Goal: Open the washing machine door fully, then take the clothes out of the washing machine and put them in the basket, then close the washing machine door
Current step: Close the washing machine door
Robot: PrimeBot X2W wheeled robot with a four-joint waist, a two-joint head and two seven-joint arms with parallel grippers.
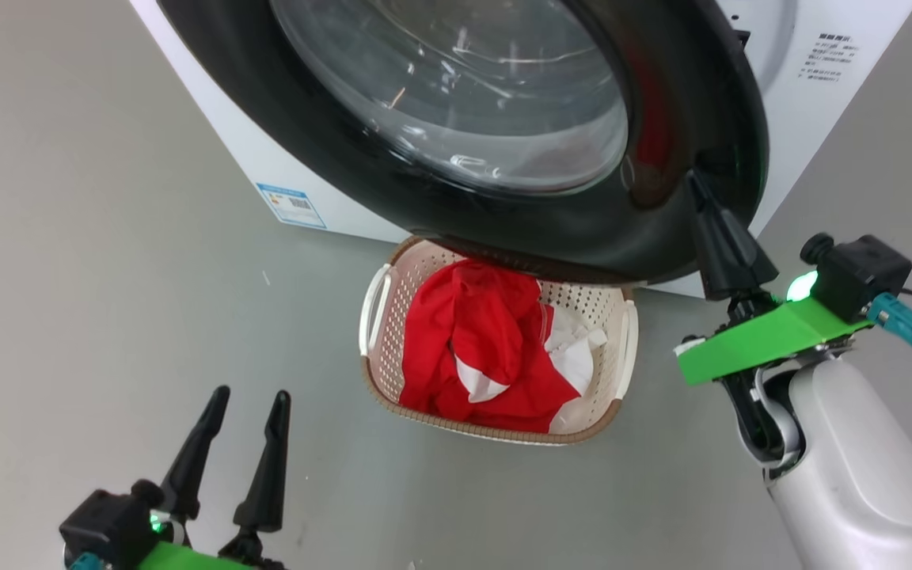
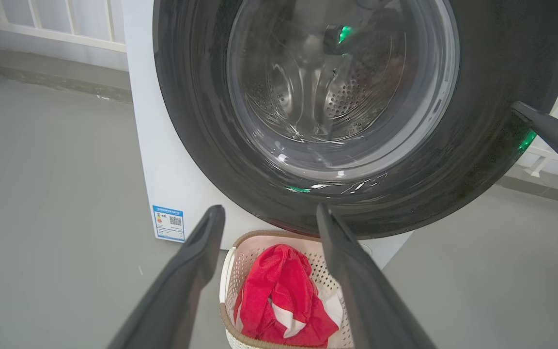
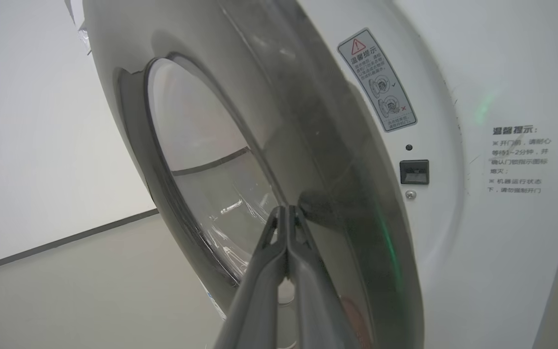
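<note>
The washing machine door (image 1: 345, 166), a black ring around clear glass, stands a little ajar from the white washing machine (image 1: 812, 119). My right gripper (image 1: 695, 180) is shut with nothing in it, its tips against the ring's right edge; in the right wrist view the gripper (image 3: 286, 209) touches the door (image 3: 317, 121). Below the door sits the basket (image 1: 381, 305) holding the red and white clothes (image 1: 480, 340). My left gripper (image 1: 252, 393) is open at the lower left, away from the basket. In the left wrist view the gripper (image 2: 269, 209) frames the basket (image 2: 228, 271), the clothes (image 2: 279, 291) and the door (image 2: 477, 160).
A blue-white label (image 1: 291, 204) marks the machine's lower front. The latch slot (image 3: 413, 171) and a warning sticker (image 3: 377, 80) sit on the front panel beside the door. Grey floor (image 1: 108, 317) surrounds the basket. A white railing (image 2: 41, 29) runs behind the machine.
</note>
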